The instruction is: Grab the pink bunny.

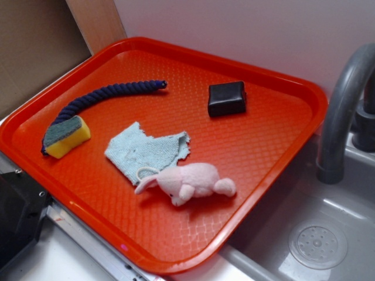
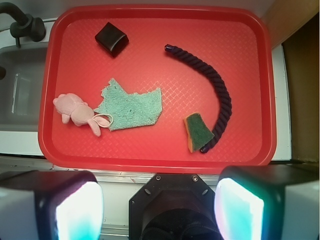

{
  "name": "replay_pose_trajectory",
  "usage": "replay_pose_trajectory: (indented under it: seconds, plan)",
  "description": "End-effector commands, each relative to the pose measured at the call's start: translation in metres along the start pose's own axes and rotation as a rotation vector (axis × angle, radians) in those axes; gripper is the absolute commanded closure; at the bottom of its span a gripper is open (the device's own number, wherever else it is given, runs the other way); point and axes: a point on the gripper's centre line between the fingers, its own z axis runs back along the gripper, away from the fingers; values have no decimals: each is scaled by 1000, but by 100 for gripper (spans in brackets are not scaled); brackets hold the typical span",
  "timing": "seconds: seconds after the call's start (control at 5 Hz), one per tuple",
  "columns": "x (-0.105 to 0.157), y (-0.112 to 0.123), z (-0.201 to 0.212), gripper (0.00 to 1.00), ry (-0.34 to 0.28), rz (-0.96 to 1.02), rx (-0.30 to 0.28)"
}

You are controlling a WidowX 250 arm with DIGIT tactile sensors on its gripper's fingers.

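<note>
Nearest us, our jaws (image 2: 159,210) stand wide apart and hold nothing. The small pale pink fuzzy plush bunny (image 2: 76,112) lies well ahead of them, toward the left finger, on the textured red plastic tray (image 2: 150,150), its ear loop touching the frayed light blue cloth (image 2: 132,106). The yellow-and-green sponge (image 2: 197,131) lies ahead-right.

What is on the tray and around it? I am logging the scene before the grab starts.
tray: one, red-orange, beside the sink
bunny: one, pale pink, near the tray's sink-side edge, ear over the cloth
cloth: one, light blue, frayed, mid-tray
sponge: one, yellow and green, at the rope's end
rope: one, dark blue, curved
block: one, black, near the far edge
sink: one, grey, with a faucet
gripper: one, open, fingers off the tray's near edge
</note>
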Motion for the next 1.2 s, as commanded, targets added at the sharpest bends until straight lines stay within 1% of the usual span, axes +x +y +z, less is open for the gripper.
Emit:
replay_pose_trajectory:
  seconds: [0.0, 0.2, 0.4, 0.6, 0.8, 1.0]
  plan:
    - [0, 0, 0, 0, 0, 0, 0]
    - [22, -20, -19, 0, -64, -247, -70]
    - [38, -42, -38, 0, -89, -494, -124]
    - [41, -80, -69, 0, -78, -742, -155]
    - [28, -113, -93, 0, -3, -918, -159]
    - [25, -124, -118, 0, 36, -918, -190]
